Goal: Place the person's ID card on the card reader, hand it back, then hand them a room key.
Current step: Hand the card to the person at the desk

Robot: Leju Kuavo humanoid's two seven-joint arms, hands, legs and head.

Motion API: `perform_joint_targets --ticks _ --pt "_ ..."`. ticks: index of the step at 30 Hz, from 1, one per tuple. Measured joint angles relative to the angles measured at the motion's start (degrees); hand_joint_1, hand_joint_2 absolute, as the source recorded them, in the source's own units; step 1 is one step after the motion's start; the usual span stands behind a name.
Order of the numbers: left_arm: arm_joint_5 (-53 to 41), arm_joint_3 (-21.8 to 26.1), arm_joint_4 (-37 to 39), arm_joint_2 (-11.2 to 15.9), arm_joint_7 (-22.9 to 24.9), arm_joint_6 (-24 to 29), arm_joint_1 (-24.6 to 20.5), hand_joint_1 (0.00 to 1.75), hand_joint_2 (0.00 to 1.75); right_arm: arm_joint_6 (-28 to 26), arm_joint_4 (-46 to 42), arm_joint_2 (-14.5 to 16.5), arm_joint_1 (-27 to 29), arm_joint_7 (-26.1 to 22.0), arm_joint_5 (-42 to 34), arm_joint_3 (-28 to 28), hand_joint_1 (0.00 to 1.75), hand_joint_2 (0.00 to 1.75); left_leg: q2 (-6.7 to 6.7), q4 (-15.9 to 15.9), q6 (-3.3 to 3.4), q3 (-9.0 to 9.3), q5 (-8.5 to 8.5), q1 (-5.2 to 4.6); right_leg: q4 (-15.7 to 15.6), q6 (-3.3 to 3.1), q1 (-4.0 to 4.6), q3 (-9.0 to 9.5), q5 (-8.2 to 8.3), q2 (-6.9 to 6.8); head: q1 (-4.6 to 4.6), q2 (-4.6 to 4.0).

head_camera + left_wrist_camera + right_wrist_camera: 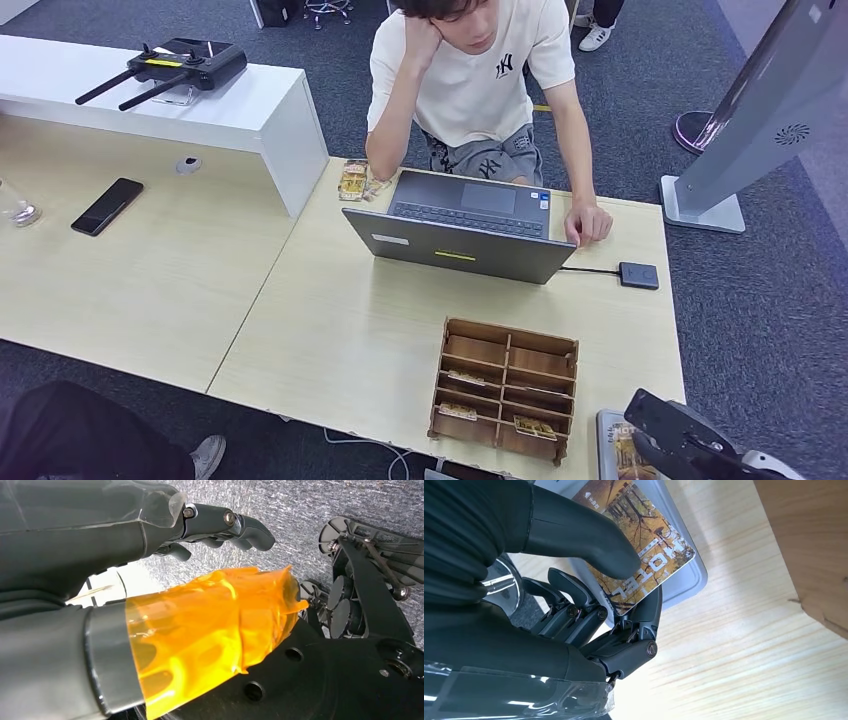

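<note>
Card (644, 555) with the autumn-tree print and "HOTEL" lettering is pinched in your right robot hand (619, 590): thumb on its printed face, darker fingers underneath. It sits right over the grey card reader (694, 577), lying on it or just above; contact can't be confirmed from the right wrist view. In the head view the reader (606, 440) is at the near right corner of the tabletop (340, 330), just beside the wooden card rack (506, 388), with the right robot hand (700, 445) over it

Judgement: you're in the reader step, card either being laid on the reader or being lifted off it. Whether this is the ID or a room key isn't clear from the print alone

Left robot hand (220, 530) hangs low over grey carpet, fingers loosely apart, holding nothing, thumb wrapped in orange film

Person (470, 90) sits across the tabletop behind the laptop (460, 230), one hand by its corner, the other propping the head. No hand is out to receive yet

Next move, as I read it: keep the pinch firm, lift clear of the reader, reach past the rack and laptop toward the person. Long reach over the rack, so watch clearance, and the thin card could slip in the pinch
</note>
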Motion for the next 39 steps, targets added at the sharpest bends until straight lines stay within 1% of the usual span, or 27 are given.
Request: perform_joint_targets --ticks 11,28,36,39 --pt "-0.55 0.62 0.0 0.02 0.14 -0.08 0.0 0.0 0.0 -0.25 0.91 1.62 0.46 -0.02 0.05 0.9 1.75 1.75 0.02 0.0 0.0 0.01 0.0 0.0 0.0 0.0 0.0 0.01 0.0 0.02 0.0 0.0" --pt "-0.59 1.33 0.0 -0.01 0.16 -0.08 0.0 0.0 0.0 -0.33 1.19 2.15 0.35 -0.1 -0.01 0.91 1.75 1.75 0.03 0.0 0.0 0.02 0.0 0.0 0.0 0.0 0.0 0.02 0.0 0.02 0.0 0.0" --pt "-1.58 1.79 0.0 -0.1 0.16 0.04 -0.02 0.0 0.0 -1.62 1.67 3.13 -0.16 -0.63 0.66 1.06 1.75 1.75 0.02 0.0 0.0 0.01 0.0 0.0 0.0 0.0 0.0 0.03 0.0 0.01 0.0 0.0" --pt "-2.05 2.29 0.0 -0.15 0.15 0.07 -0.03 0.0 0.0 -2.98 1.78 3.79 -0.45 -1.36 1.99 1.03 1.75 1.75 0.02 0.0 0.0 0.0 0.0 0.0 0.0 0.0 0.0 0.03 0.0 0.01 0.01 0.0"
